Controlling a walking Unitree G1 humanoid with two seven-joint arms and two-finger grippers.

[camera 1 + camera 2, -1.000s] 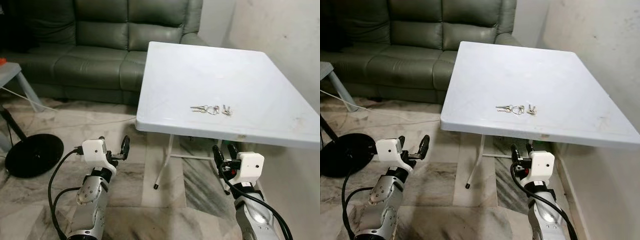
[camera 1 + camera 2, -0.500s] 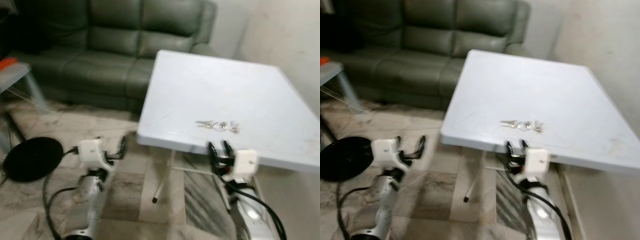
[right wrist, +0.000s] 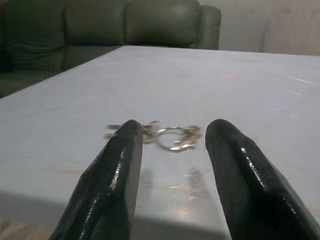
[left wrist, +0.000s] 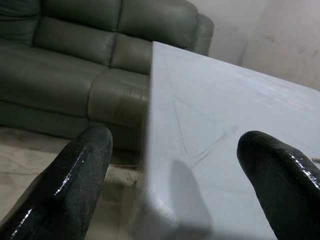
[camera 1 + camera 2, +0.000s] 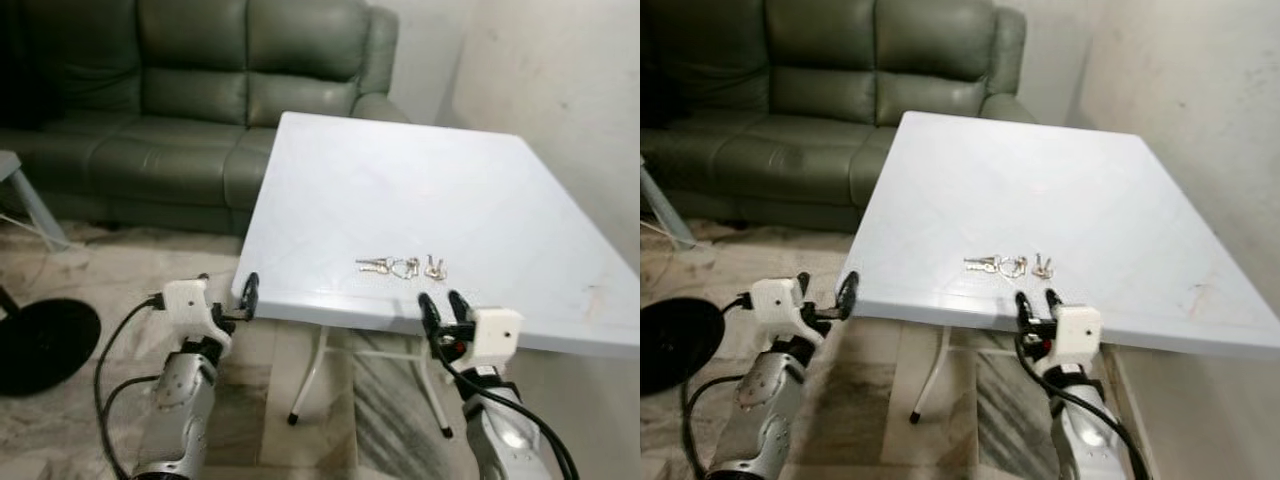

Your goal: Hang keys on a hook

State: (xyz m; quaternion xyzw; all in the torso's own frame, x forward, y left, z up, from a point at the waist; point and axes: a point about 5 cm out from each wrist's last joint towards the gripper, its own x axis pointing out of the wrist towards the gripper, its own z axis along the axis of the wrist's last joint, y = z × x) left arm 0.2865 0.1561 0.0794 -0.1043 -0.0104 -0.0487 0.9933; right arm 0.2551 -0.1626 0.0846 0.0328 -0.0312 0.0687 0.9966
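right gripper (image 5: 446,304) lines up at the near table (image 5: 400,180) edge, fingers spread and empty, keys (image 5: 401,267) lying flat just ahead, so go in low and pinch the ring squarely; left gripper (image 5: 247,296) waits open.

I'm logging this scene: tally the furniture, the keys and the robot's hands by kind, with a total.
Sofa: 1
White table: 1
Small grey table: 1
Bunch of keys: 1
Robot hands, left hand and right hand: 2
Total: 6
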